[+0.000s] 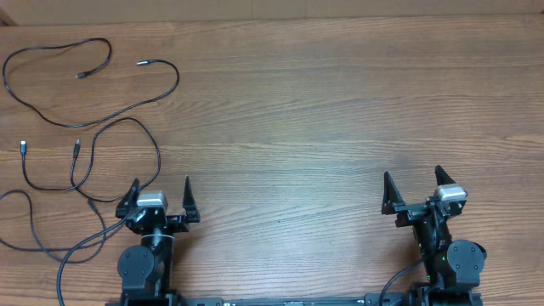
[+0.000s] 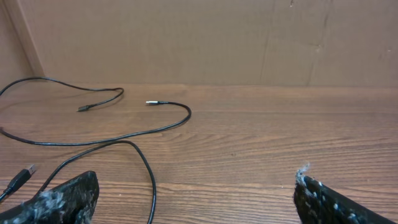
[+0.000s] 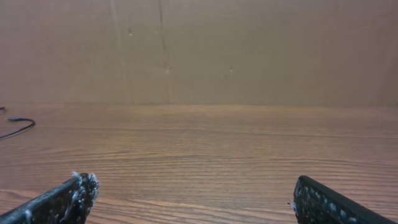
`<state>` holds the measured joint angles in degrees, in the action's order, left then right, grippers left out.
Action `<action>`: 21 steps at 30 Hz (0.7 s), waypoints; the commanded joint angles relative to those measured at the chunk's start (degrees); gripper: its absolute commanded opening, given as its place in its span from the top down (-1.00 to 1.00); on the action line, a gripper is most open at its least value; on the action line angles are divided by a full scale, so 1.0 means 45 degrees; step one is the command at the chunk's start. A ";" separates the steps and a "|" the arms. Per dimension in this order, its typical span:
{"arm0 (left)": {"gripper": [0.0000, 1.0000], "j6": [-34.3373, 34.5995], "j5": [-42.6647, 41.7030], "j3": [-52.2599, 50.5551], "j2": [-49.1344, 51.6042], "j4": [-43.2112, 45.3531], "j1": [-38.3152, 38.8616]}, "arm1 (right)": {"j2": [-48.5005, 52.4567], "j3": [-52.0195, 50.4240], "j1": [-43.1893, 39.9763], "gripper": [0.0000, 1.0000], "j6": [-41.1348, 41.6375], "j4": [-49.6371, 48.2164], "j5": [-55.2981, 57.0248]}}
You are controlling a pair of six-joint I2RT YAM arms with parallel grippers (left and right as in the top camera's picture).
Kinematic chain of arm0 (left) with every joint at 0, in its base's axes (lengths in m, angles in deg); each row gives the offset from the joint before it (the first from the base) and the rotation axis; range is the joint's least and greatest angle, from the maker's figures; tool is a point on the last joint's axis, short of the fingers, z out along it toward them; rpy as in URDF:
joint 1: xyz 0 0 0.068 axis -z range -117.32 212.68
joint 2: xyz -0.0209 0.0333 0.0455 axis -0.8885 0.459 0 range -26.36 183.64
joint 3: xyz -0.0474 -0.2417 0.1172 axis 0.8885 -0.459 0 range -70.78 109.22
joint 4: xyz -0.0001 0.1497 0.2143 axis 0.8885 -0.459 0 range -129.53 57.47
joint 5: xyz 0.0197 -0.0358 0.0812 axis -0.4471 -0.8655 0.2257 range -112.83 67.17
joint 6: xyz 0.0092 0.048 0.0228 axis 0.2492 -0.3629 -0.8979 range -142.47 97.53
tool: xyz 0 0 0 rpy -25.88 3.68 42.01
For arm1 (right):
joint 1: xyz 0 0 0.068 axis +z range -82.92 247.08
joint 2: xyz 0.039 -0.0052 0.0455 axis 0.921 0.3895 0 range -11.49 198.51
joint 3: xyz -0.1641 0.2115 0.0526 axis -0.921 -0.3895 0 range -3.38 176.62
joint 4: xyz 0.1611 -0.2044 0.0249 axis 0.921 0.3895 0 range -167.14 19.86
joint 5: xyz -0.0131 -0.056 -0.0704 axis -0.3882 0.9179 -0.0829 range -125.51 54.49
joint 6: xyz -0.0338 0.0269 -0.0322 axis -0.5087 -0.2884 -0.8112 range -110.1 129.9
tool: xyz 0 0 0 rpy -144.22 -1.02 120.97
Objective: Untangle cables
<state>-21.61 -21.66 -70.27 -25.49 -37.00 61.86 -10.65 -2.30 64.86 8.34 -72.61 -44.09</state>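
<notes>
Thin black cables lie on the left part of the wooden table (image 1: 297, 110). One cable (image 1: 146, 62) runs in a wide loop at the far left, both plug ends free. Nearer me, a second cable (image 1: 127, 120) arcs and crosses a third cable (image 1: 31, 211) by the left edge. My left gripper (image 1: 161, 189) is open just right of that arc, holding nothing. In the left wrist view the arc (image 2: 147, 168) passes between my left gripper's (image 2: 194, 182) fingers, on the table. My right gripper (image 1: 413, 175) stands open over bare wood at the near right; in its own view the right gripper (image 3: 193, 184) is empty.
A brown cardboard wall (image 2: 205, 37) stands along the table's far edge. The arms' own thicker black wiring (image 1: 81, 246) trails by the left base. A short end of cable (image 3: 18, 129) shows far left in the right wrist view.
</notes>
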 commanded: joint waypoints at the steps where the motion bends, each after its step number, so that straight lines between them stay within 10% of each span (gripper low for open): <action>1: -0.99 -0.0296 0.0155 -0.0053 -0.0146 0.0029 0.0024 | -0.0151 -0.0131 -0.0049 -0.99 -0.0311 -0.0015 0.0223; 21: -0.99 -0.0296 0.0151 -0.0053 -0.0146 0.0029 0.0024 | -0.0151 -0.0131 -0.0359 -1.00 -0.0379 -0.0087 0.0185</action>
<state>-21.61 -21.66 -70.27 -25.49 -37.00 61.86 -10.65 -2.30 63.42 6.87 -72.65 -43.76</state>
